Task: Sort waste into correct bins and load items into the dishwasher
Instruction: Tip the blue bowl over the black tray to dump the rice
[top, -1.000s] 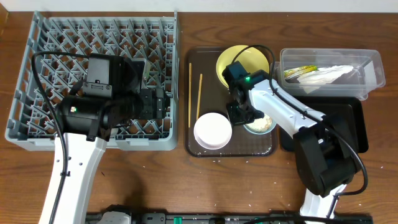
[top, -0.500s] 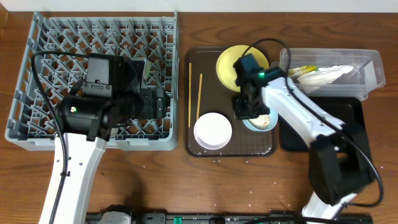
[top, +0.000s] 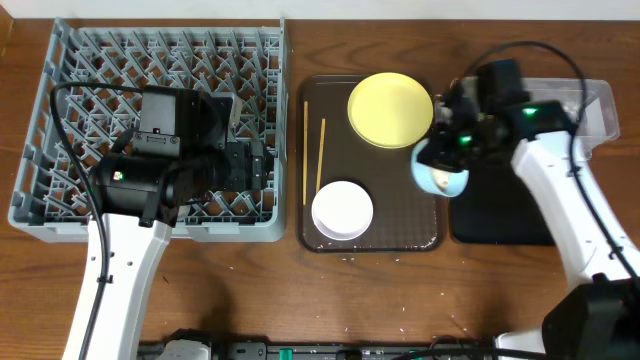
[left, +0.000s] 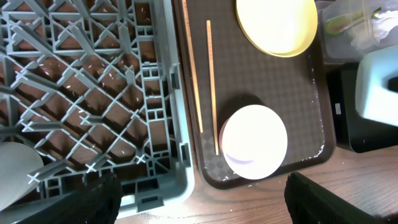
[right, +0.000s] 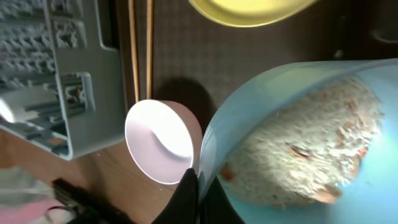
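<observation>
My right gripper (right: 199, 190) is shut on the rim of the light blue bowl (top: 441, 171), which holds whitish rice-like food (right: 298, 149). It carries the bowl, tilted, above the gap between the brown serving tray (top: 400, 235) and the black tray (top: 500, 220). The yellow plate (top: 390, 108), white bowl (top: 342, 210) and two chopsticks (top: 320, 150) lie on the brown tray. My left gripper (left: 205, 205) is open and empty over the right front edge of the grey dish rack (top: 60, 120). A small white cup (left: 15, 171) sits in the rack.
The clear tub (top: 598, 110) stands at the back right, partly hidden by my right arm; a green-yellow wrapper (left: 348, 22) shows inside it. Small crumbs dot the wooden table (top: 380, 300) in front of the brown tray.
My right gripper has lifted the light blue bowl off the brown tray and carried it right, to the black tray's left edge. The yellow plate is now uncovered. The left arm has not moved.
</observation>
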